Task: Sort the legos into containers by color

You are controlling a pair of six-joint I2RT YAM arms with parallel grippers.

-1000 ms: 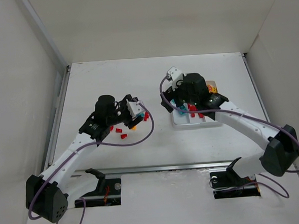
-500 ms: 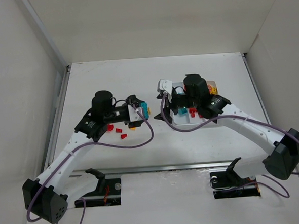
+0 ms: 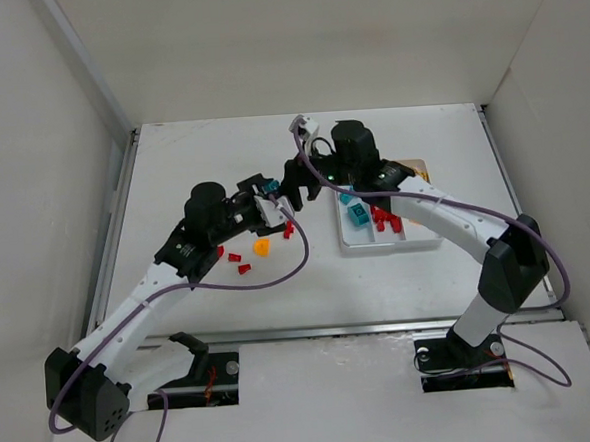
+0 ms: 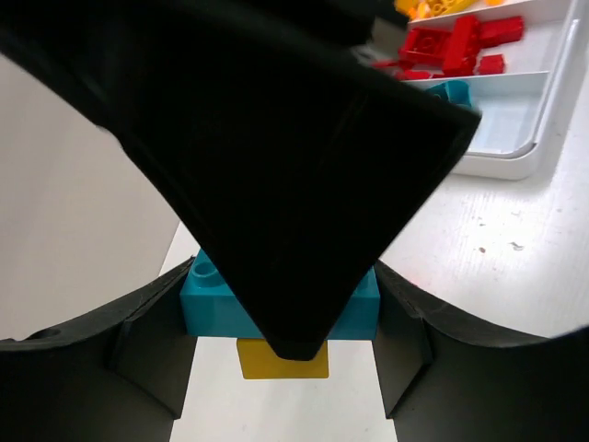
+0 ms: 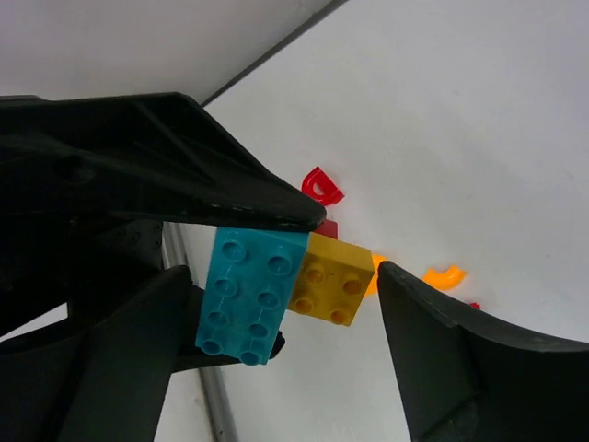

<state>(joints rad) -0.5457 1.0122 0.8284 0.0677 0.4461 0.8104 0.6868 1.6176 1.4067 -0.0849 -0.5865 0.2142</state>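
Your right pincer [image 3: 298,177] has swung off the tray [image 3: 417,242] to the left pincer [image 3: 269,194], which clamps a teal brick [image 5: 247,296] stuck to a yellow brick [image 5: 331,279] above the worktop [image 3: 220,145]. The right jaws are wide, straddling the pair. Likely a pull-apart before sorting.

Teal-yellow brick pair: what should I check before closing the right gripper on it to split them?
1. Left gripper shut on teal brick: ok.
2. Yellow brick joined to the teal brick and sticking out past it: ok.
3. Right gripper open, a jaw on either side of the pair: ok.
4. Right jaws set to catch the yellow brick alone: cannot tell; they span both bricks.
5. Tray has room in its teal compartment: ok.
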